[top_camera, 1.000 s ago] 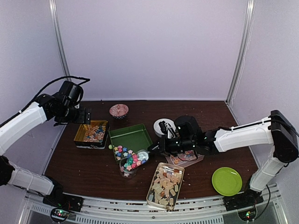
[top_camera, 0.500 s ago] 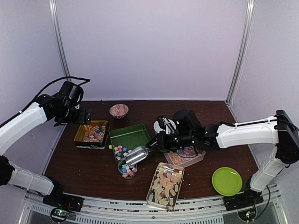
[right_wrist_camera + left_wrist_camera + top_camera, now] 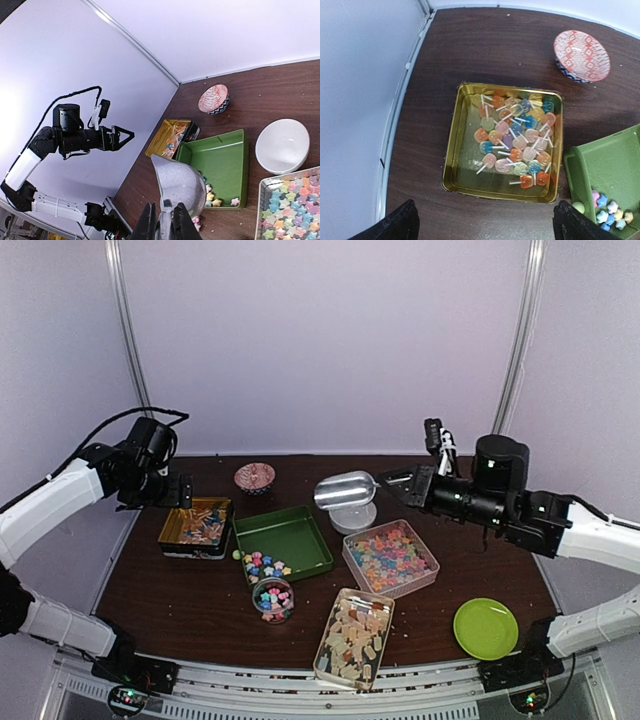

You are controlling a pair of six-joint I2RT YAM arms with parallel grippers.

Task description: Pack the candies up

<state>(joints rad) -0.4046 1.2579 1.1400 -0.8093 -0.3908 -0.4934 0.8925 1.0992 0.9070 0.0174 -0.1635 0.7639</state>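
Observation:
Pastel star candies lie loose in the green tray. More stars fill a small glass jar and a clear tub. Beige candies sit in a metal tray. My right gripper is shut on the handle of an empty metal scoop, held in the air above the white bowl. In the right wrist view the scoop rises from the right gripper. My left gripper hangs open over the near edge of the gold tin.
The gold tin holds lollipops. A patterned bowl stands at the back and a green plate at the front right. A few stars lie in the green tray's corner. Enclosure walls close in on both sides.
The right arm has lifted the scoop off the jar and swung it back and to the right, over the white bowl. The clear tub of stars now shows. The left arm has stayed still.

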